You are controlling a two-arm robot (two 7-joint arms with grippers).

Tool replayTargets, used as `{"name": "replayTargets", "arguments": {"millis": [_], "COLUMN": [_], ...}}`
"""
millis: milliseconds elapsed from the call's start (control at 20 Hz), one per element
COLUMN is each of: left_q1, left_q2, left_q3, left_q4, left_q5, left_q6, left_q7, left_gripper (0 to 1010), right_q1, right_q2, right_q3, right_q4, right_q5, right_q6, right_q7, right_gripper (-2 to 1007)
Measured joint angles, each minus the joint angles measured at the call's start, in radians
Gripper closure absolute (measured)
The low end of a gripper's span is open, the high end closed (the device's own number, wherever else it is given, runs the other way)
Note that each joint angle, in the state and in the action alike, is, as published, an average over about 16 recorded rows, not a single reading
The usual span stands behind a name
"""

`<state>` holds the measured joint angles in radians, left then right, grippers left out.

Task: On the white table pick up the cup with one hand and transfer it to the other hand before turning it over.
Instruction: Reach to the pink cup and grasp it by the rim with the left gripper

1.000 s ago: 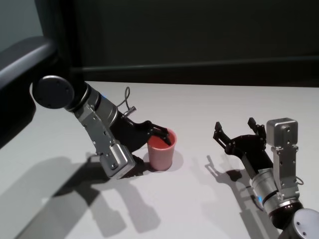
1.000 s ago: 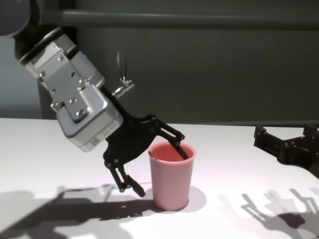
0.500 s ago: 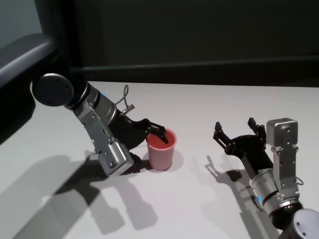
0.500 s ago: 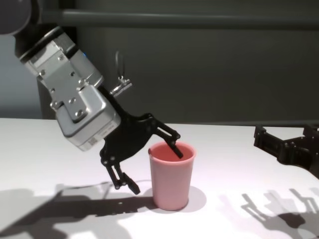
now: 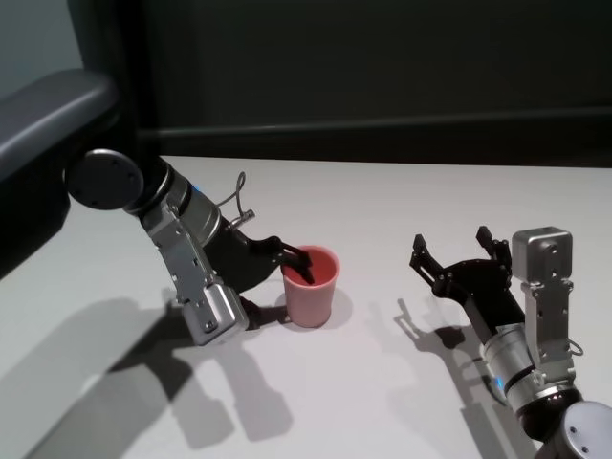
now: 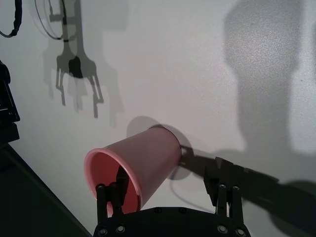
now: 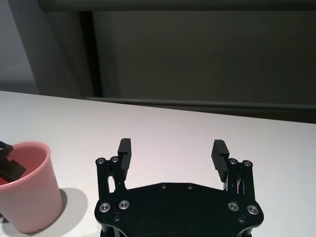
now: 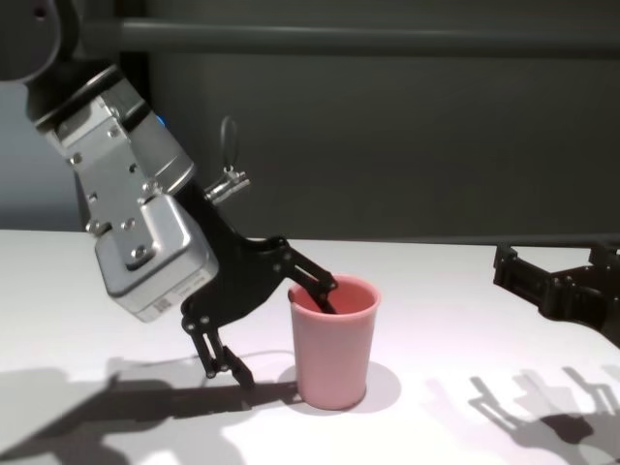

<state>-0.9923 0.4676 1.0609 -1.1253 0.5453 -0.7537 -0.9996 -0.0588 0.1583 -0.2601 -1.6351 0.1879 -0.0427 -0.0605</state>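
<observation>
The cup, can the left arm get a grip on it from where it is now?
Probably yes. The left gripper is open astride the wall of the upright cup, one finger inside the rim, the other outside, with nothing between them on the white table.

Cup [image 8: 332,349]: smooth pink plastic, faint sheen. White table [image 5: 402,210]: matt, finely grained surface. Left gripper [image 8: 276,325] and right gripper [image 7: 173,150]: matt black fingers; wrist housings of brushed silver metal with visible screws.
</observation>
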Motion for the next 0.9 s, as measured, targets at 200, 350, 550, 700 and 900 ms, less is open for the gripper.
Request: {"name": "replayTargets", "arguments": {"millis": [200, 350, 550, 700, 900], "left_q1": [-0.005, -0.008, -0.01, -0.01, -0.01], "left_q2": [-0.001, -0.003, -0.004, -0.004, -0.003], "left_q3": [0.009, 0.013, 0.015, 0.015, 0.014], "left_q4": [0.001, 0.001, 0.001, 0.001, 0.001], "left_q5": [0.01, 0.013, 0.015, 0.015, 0.014], "left_q6": [-0.001, -0.002, -0.001, -0.001, -0.001], "left_q7": [0.005, 0.007, 0.008, 0.008, 0.007], "left_gripper": [9, 9, 11, 23, 60], "right_q1": [0.0, 0.0, 0.0, 0.0, 0.0], "right_q2": [0.0, 0.0, 0.0, 0.0, 0.0], "right_q3": [0.0, 0.0, 0.0, 0.0, 0.0], "right_q4": [0.0, 0.0, 0.0, 0.0, 0.0], "right_q5": [0.0, 0.0, 0.0, 0.0, 0.0], "right_q6": [0.0, 0.0, 0.0, 0.0, 0.0], "right_q7": [0.0, 0.0, 0.0, 0.0, 0.0], "right_gripper": [5, 5, 5, 5, 5]}}
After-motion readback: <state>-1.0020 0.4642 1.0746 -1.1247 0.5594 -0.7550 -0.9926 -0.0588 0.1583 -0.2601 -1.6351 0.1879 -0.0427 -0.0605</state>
